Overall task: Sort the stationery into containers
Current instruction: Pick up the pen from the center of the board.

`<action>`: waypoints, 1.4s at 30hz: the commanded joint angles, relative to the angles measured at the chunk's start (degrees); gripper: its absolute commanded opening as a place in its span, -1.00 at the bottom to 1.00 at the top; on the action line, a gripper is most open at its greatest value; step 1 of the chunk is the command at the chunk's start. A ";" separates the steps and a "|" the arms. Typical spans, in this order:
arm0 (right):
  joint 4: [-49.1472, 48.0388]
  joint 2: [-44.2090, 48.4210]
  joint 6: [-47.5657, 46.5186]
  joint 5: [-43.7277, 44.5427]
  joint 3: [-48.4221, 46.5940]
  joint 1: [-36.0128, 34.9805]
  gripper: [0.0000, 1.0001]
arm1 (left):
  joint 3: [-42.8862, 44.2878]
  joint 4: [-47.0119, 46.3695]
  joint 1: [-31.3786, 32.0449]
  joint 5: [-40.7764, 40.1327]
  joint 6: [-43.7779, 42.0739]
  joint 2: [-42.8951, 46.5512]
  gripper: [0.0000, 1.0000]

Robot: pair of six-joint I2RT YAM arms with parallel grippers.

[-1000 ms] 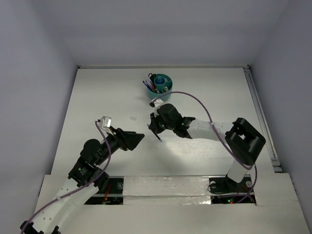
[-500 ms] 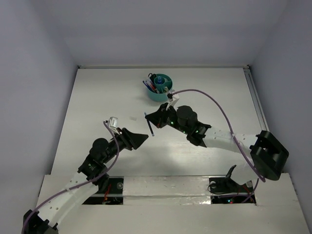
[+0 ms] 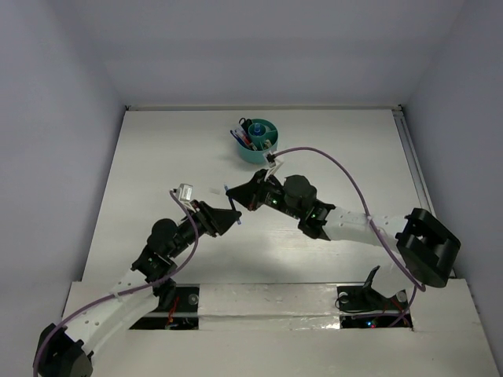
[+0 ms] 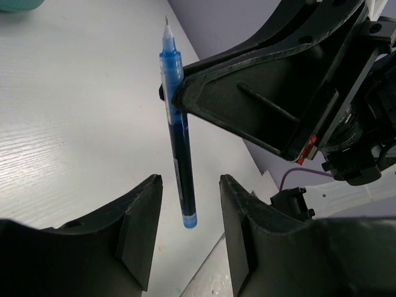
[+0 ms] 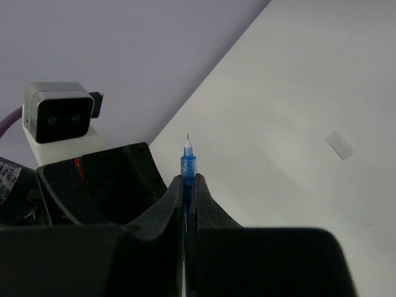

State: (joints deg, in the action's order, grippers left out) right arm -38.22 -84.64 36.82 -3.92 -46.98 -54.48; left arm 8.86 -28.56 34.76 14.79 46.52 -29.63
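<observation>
Pinching right fingers [image 5: 173, 197] hold pen [image 4: 179, 133] between left fingers [image 4: 139, 223].

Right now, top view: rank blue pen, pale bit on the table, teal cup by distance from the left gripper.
1. blue pen, between the left gripper fingers, held by the right gripper.
2. pale bit, just beyond, slightly left.
3. teal cup, far side.

The right gripper [image 5: 184, 185] pinches a blue pen [image 5: 188, 163], fine tip pointing away. A small pale bit [image 5: 340, 145] lies on the white table [image 5: 291, 86] at right; a grey camera block [image 5: 59, 119] sits left
</observation>
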 commanded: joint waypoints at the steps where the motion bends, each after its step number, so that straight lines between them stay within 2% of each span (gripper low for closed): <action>1: -5.64 -0.61 0.62 -1.96 -0.39 -0.54 -1.00 | 0.36 -5.28 -0.22 0.24 -1.52 -1.13 -0.23; 4: -5.99 -0.70 0.80 -1.79 -0.13 -0.54 -1.00 | 0.89 -5.02 -0.22 0.24 -1.96 -1.75 -0.45; 7: -6.17 -0.53 0.89 -1.70 0.05 -0.54 -1.00 | 1.42 -4.23 -0.22 0.51 -2.40 -2.10 -0.80; 8: -6.17 -0.44 0.71 -1.70 0.05 -0.54 -1.00 | 1.59 -3.97 -0.22 0.42 -2.66 -2.01 -0.99; 13: -5.91 0.26 0.89 -2.84 0.13 -0.54 -0.95 | 3.70 2.09 -0.22 -1.69 -4.77 1.06 -1.00; 16: -4.07 1.93 0.36 -3.11 0.05 -0.54 -0.30 | 6.42 8.15 -0.22 -4.23 -5.83 4.75 -1.00; 17: -3.01 2.63 -0.86 -3.02 0.05 -0.54 0.08 | 7.47 9.73 -0.22 -4.67 -6.53 5.54 -1.00; 20: 0.59 6.32 -3.94 -1.97 0.48 -0.54 0.40 | 12.48 16.50 -0.22 -5.55 -9.07 7.74 -1.00; 22: 2.96 8.34 -5.35 -0.04 1.01 -0.54 0.42 | 17.05 22.38 -0.22 -7.22 -10.92 8.01 -1.00; 24: 5.50 10.19 -7.63 0.76 1.02 -0.54 0.36 | 21.34 27.12 -0.22 -9.59 -13.63 8.27 -1.00; 25: 6.48 10.46 -7.90 0.32 0.75 0.15 0.25 | 22.50 28.19 -0.22 -10.04 -14.52 8.36 -1.00; 29: 10.26 8.54 -8.42 -5.38 -1.78 2.00 -0.99 | 28.22 32.59 -0.22 -11.36 -18.57 8.62 -1.00; 34: 17.97 0.89 -13.87 -9.61 -8.29 2.71 -1.00 | 34.72 38.39 -0.22 -14.17 -24.79 8.80 -1.00; 35: 19.83 -0.60 -17.01 -9.61 -10.13 2.71 -0.85 | 35.25 38.92 -0.22 -14.26 -25.68 8.88 -1.00; 37: 26.92 -5.76 -20.54 -8.13 -16.78 2.71 -0.70 | 35.96 40.33 -0.22 -16.19 -27.00 9.32 -1.00; 40: 34.05 -11.58 -25.64 -5.75 -23.22 2.71 -0.20 | 35.35 40.60 -0.22 -16.37 -28.85 10.37 -1.00; 41: 36.09 -15.86 -28.27 -5.31 -28.03 2.71 0.02 | 35.17 40.77 -0.22 -16.63 -29.29 10.55 -1.00; 42: 38.02 -18.17 -29.42 -5.13 -30.69 2.71 0.12 | 34.82 40.60 -0.22 -17.59 -29.47 10.73 -1.00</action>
State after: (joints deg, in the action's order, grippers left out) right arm -8.82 -97.80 15.75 -10.50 -69.43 -51.75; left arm 42.89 11.68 34.76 -0.58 20.56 -19.81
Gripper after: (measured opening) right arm 0.524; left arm 0.080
